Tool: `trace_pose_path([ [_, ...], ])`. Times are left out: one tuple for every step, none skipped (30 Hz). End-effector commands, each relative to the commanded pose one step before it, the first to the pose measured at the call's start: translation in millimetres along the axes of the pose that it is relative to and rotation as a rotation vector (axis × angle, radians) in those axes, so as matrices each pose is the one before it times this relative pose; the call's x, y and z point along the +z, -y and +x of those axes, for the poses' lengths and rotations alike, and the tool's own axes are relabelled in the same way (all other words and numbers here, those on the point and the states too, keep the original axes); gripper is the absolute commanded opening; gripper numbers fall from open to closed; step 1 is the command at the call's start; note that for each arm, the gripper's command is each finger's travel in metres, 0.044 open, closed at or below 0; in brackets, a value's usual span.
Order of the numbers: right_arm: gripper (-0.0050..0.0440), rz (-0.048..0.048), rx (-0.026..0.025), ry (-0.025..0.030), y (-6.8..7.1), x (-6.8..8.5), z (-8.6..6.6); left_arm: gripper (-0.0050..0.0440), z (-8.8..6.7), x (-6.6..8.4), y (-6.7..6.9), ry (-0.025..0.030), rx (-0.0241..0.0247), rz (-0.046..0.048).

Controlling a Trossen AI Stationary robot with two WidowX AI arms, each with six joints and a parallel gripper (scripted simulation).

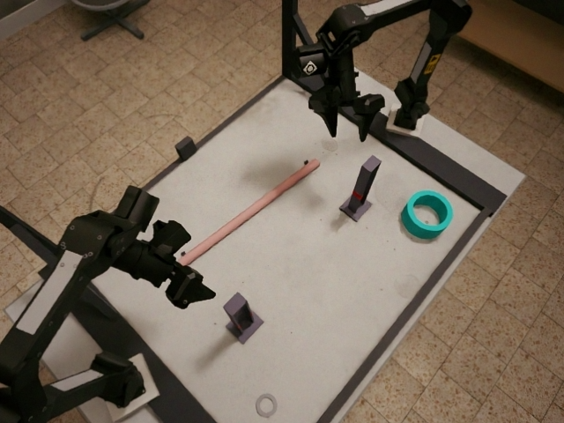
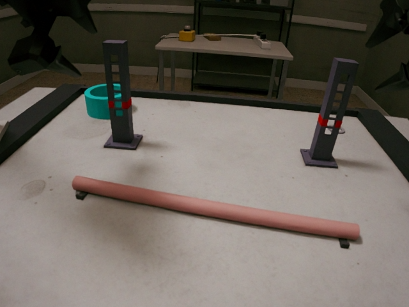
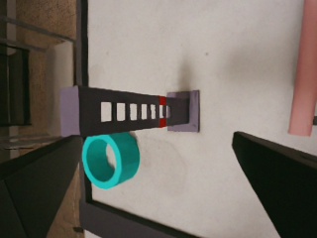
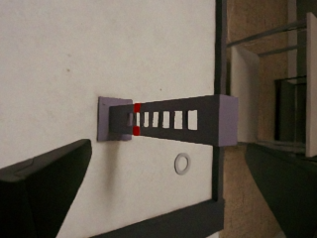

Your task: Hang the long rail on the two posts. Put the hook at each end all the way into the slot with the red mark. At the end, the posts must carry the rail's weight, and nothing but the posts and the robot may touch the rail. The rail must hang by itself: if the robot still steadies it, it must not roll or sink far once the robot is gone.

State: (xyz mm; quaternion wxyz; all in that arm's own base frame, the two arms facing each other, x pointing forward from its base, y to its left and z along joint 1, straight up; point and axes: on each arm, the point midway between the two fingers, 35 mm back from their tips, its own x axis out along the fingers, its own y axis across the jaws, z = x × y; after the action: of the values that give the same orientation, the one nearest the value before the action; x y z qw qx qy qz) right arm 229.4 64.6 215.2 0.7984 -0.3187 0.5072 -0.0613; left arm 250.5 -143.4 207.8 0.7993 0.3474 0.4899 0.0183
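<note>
Lying on the desk (image 1: 296, 291) (image 2: 211, 132) (image 3: 233, 59) (image 4: 99, 45), well apart from both posts: the pink rail (image 1: 248, 212) (image 2: 211, 206) (image 3: 306, 69), with a dark hook near each end, one hook (image 1: 306, 161) (image 2: 81, 194) and its mate (image 1: 182, 253) (image 2: 344, 243), both sticking out on the side away from the posts. Not hung. Standing upright, one post (image 1: 364, 181) (image 2: 121, 128) (image 3: 179, 110) near the teal ring (image 1: 411, 227) (image 2: 97, 107) (image 3: 130, 156), and the other post (image 1: 236, 305) (image 2: 323, 143) (image 4: 119, 119) nearer the flat grey ring (image 1: 258, 404) (image 2: 340, 131) (image 4: 176, 164). On each, a column of slots with a red mark low down.

Raised above the desk, wide open and holding nothing: the left fingers (image 1: 331, 120) (image 2: 86, 20), on the teal ring's side. Likewise spread and gripping nothing: the right fingers (image 1: 196, 289) (image 2: 383, 32), in the top view beside the rail's near end and overlapping it. Both pairs clear of the rail in the exterior view.
</note>
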Motion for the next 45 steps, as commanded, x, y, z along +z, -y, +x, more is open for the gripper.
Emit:
trace_pose_path([
  [0.044,0.0075,0.00126,0.01317,2.38,1.45,-3.34,0.044,-5.72,2.14,-3.9,0.02061,-0.00597,-0.01405],
  [0.044,0.0,0.0,0.0,0.0,0.0,0.0,0.044,0.0,0.0,0.0,0.0,0.0,0.0],
  [0.044,0.0,0.0,0.0,0.0,0.0,0.0,0.044,0.0,0.0,0.0,0.0,0.0,0.0],
  [0.0416,0.0,0.0,0.0,0.0,0.0,0.0,0.0416,0.0,0.0,0.0,0.0,0.0,0.0],
  [0.0392,-0.00369,0.0008,-0.003,-1.62,1.67,0.54,0.0392,-1.37,2.37,0.01,0.00499,-0.00449,-0.00522],
  [0.0368,0.01012,0.01021,0.0026,-1.87,3.11,-1.01,0.0368,2.88,2.05,4.59,-0.00908,-0.00685,0.00459],
  [0.0344,0.00212,0.00574,-0.00186,-2.51,2.1,0.64,0.0344,1.54,1.4,2.86,-0.00472,-0.00637,0.00121],
  [0.032,0.00306,0.00891,-0.00621,-3.97,3.04,1.34,0.032,2.72,2.39,4.95,-0.00821,-0.01102,0.00206],
  [0.0296,0.00355,0.01013,-0.00727,-4.62,3.42,1.61,0.0296,3.35,2.69,5.48,-0.00988,-0.01239,0.00168],
  [0.0272,0.00491,0.01364,-0.01015,-6.39,4.55,2.31,0.0272,4.63,3.52,7.28,-0.01329,-0.01651,0.00137],
  [0.0248,0.00517,0.0139,-0.01079,-6.72,4.56,2.54,0.0248,4.81,3.44,7.24,-0.01337,-0.01647,0.00085],
  [0.0225,0.00598,0.0155,-0.01258,-7.75,5.0,3.07,0.0225,5.38,3.67,8.05,-0.01444,-0.01814,0.00128],
  [0.0225,0.00716,0.01779,-0.0152,-9.23,5.61,3.86,0.0225,6.21,4.0,9.2,-0.01609,-0.02055,0.00179],
  [0.0225,0.0083,0.01963,-0.01777,-10.62,6.01,4.71,0.0225,7.07,4.19,9.92,-0.01765,-0.02228,0.0032],
  [0.0225,0.00891,0.01993,-0.01919,-11.26,5.89,5.32,0.0225,7.49,4.09,9.91,-0.01797,-0.02247,0.00375],
  [0.0225,0.00912,0.01924,-0.01972,-11.34,5.47,5.71,0.0225,7.58,3.83,9.46,-0.01752,-0.02172,0.00303],
  [0.0225,0.00918,0.01826,-0.0199,-11.21,4.97,6.01,0.0225,7.54,3.54,8.9,-0.01685,-0.02071,0.00236],
  [0.0225,0.0,0.0,0.0,0.0,0.0,0.0,0.0225,0.0,0.0,0.0,0.0,0.0,0.0],
  [0.0225,0.0,0.0,0.0,0.0,0.0,0.0,0.0225,0.0,0.0,0.0,0.0,0.0,0.0],
  [0.0225,0.00967,0.01704,-0.02008,-10.79,4.49,6.31,0.0225,7.42,3.24,8.29,-0.01606,-0.0196,0.00307],
  [0.0225,0.00852,0.01609,-0.01937,-10.73,3.91,6.28,0.0225,7.21,2.96,7.65,-0.01517,-0.01838,0.00047],
  [0.0225,0.00884,0.01474,-0.0191,-10.08,3.45,6.41,0.0225,6.91,2.66,6.99,-0.0142,-0.01706,0.00031],
  [0.0225,0.00854,0.01346,-0.01839,-9.5,2.98,6.36,0.0225,6.52,2.37,6.31,-0.01312,-0.01564,0.00126],
  [0.0225,0.01043,0.01544,-0.02234,-11.27,3.19,7.95,0.0225,7.72,2.64,7.16,-0.01522,-0.01804,0.00117],
  [0.0225,0.00998,0.01382,-0.02124,-10.43,2.64,7.79,0.0225,7.12,2.29,6.29,-0.01372,-0.01619,0.00121],
  [0.0225,0.00847,0.01104,-0.01792,-8.57,1.95,6.75,0.0225,5.76,1.77,4.87,-0.0109,-0.0128,0.00095],
  [0.0225,0.00718,0.00889,-0.0151,-7.07,1.46,5.81,0.0225,4.6,1.36,3.76,-0.00857,-0.01004,0.00058],
  [0.0225,0.00844,0.00992,-0.01764,-8.08,1.5,6.92,0.0225,5.01,1.43,3.98,-0.00924,-0.01079,0.00022],
  [0.0225,0.0071,0.00792,-0.01473,-6.59,1.1,5.89,0.0225,3.79,1.05,2.92,-0.0069,-0.00804,0.00027],
  [0.0225,0.00554,0.00593,-0.01144,-5.02,0.77,4.65,0.0225,2.5,0.67,2.0,-0.00451,-0.00533,0.00048],
  [0.0225,0.00449,0.00464,-0.00923,-3.99,0.56,3.79,0.0225,1.59,0.4,1.36,-0.00283,-0.00343,0.00051],
  [0.0225,0.00376,0.00378,-0.0077,-3.28,0.43,3.19,0.0225,0.9,0.22,0.83,-0.00159,-0.00197,0.00043],
  [0.0225,0.00295,0.00034,-0.01605,-4.5,-0.11,6.74,0.0225,2.65,-0.3,0.98,-0.00635,0.00034,0.00167],
  [0.0225,0.00321,0.00289,-0.00624,-2.52,0.32,2.63,0.0225,0.21,0.05,0.22,-0.00037,-0.00047,0.00027],
  [0.0225,0.0,0.0,0.0,0.0,0.0,0.0,0.0225,0.0,0.0,0.0,0.0,0.0,0.0],
  [0.0225,0.0,0.0,0.0,0.0,0.0,0.0,0.0225,0.0,0.0,0.0,0.0,0.0,0.0],
  [0.0225,0.00453,0.0005,-0.00632,-0.3,0.39,1.91,0.0225,0.05,-0.38,-0.07,-0.00185,0.0005,0.00067],
  [0.0225,0.001,0.00109,-0.00233,-1.04,0.07,1.0,0.0225,-1.29,0.31,-0.48,0.00381,0.00024,-0.00089],
  [0.0225,0.00055,0.00083,-0.00172,-0.85,0.01,0.74,0.0225,-0.27,0.09,-0.16,0.00096,0.00042,-0.0002],
  [0.0225,0.0,0.0,0.0,0.0,0.0,0.0,0.0225,-1.63,-2.4,-0.76,0.0013,0.0017,0.00476],
  [0.0225,0.0034,0.00863,0.01252,0.93,0.88,-5.5,0.0225,0.0,0.0,0.0,0.0,0.0,0.0],
  [0.0225,-0.00489,-0.01028,-0.01053,-1.08,0.22,6.39,0.0225,0.0,0.0,0.0,0.0,0.0,0.0],
  [0.0225,-0.00377,-0.00603,-0.00742,1.02,-1.77,3.93,0.0225,6.76,-0.1,0.14,-0.01322,0.00452,0.00048],
  [0.0225,0.0007,-0.00017,-0.00015,0.19,0.39,1.58,0.0225,3.7,-2.6,-0.51,-0.00922,0.00326,0.00228],
  [0.0225,-0.00189,-0.0041,-0.00573,1.02,-1.41,3.37,0.0225,1.74,-0.23,-0.05,-0.0009,0.00033,0.00186],
])
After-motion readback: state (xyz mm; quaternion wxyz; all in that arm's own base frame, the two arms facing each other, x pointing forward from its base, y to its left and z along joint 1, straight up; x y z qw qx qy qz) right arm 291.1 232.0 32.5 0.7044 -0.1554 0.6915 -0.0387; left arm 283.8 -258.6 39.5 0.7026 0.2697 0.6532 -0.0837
